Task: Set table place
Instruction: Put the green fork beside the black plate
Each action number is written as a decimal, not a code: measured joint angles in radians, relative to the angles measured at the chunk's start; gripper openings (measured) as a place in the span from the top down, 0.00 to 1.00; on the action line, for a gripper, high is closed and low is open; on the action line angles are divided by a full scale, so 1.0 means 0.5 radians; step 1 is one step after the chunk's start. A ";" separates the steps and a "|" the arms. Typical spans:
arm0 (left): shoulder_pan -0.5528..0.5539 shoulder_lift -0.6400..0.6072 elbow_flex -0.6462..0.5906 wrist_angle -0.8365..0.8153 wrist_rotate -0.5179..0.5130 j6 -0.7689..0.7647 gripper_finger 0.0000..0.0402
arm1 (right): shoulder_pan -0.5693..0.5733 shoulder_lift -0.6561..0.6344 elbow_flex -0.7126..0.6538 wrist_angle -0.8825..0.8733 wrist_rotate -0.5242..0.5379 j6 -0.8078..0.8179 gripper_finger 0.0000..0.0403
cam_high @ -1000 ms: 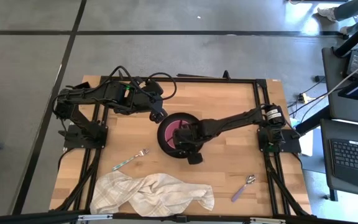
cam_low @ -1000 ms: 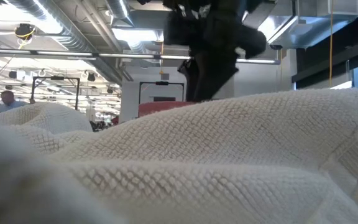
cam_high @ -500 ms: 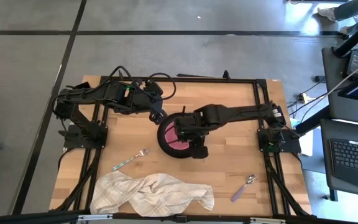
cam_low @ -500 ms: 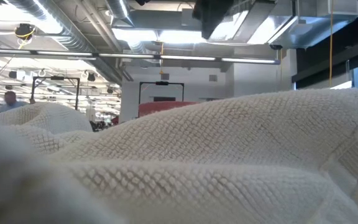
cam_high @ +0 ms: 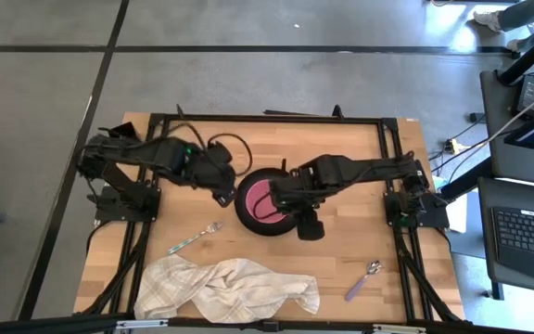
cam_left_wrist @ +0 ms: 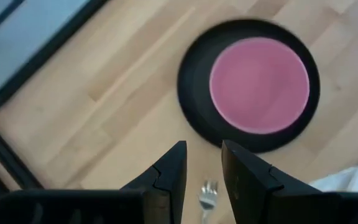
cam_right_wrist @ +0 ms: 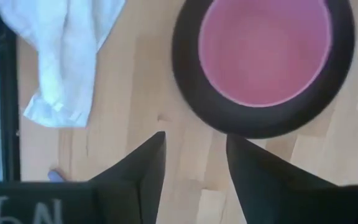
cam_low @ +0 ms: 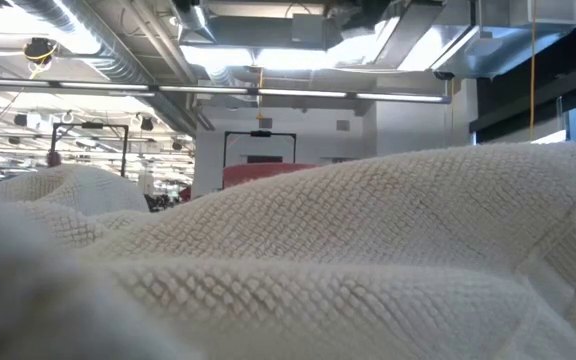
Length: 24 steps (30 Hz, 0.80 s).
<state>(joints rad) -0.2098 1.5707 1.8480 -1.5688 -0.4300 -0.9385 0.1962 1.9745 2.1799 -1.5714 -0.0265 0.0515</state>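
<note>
Fingers (cam_left_wrist: 178, 169) of the left arm spread, empty, above the slim silver metal fork (cam_left_wrist: 207, 198); right fingers (cam_right_wrist: 154, 158) also parted, empty. Round black plate (cam_left_wrist: 194, 93) with pink bowl (cam_left_wrist: 259, 84) just beyond. Fork likely light, stiff, slippery: pinch mid-handle on light-wood tabletop (cam_left_wrist: 129, 112).

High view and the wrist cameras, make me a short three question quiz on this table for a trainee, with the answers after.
1. True or false: the pink bowl sits inside the black plate.
2. Which utensil lies nearer the cloth: the fork or the spoon?
3. Multiple choice: the left gripper is A) open and empty, B) shut on the fork, C) holding the bowl.

Key: 1 true. 2 the fork. 3 A.
</note>
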 joint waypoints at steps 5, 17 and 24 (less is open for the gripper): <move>-0.141 -0.005 -0.217 -0.002 0.053 -0.304 0.77 | 0.045 -0.038 0.000 0.007 0.146 -0.001 0.58; -0.537 -0.005 -0.971 0.222 0.371 -1.033 0.77 | 0.045 -0.156 0.002 0.145 0.354 0.045 0.58; -0.701 -0.005 -1.355 0.853 0.380 -1.174 0.77 | 0.044 -0.156 0.002 0.143 0.352 -0.050 0.58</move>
<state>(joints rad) -0.5604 1.5681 1.1705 -1.1424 -0.2400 -1.5255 0.2184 1.8965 2.1807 -1.4998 0.1497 0.0264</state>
